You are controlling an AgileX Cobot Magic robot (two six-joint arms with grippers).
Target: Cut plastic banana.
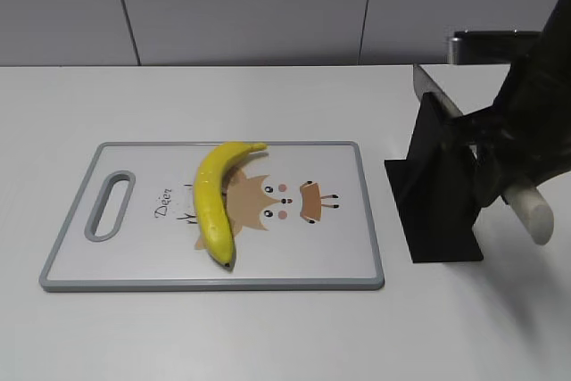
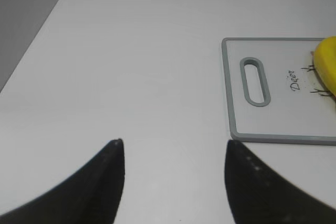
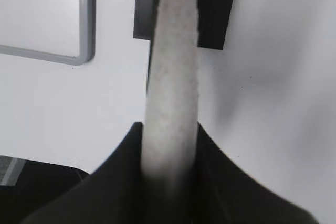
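Observation:
The yellow plastic banana lies curved on the grey-rimmed cutting board, stem at the far edge, dark tip near the front. Its edge shows in the left wrist view. My right gripper is shut on the pale handle of a knife, whose blade sticks up through a black stand right of the board. The right wrist view shows the jaws clamped on the handle. My left gripper is open and empty over bare table left of the board.
The white table runs to a grey wall behind. The black stand sits close to the board's right rim. Part of my right arm shows at the back right. The table's left edge shows in the left wrist view.

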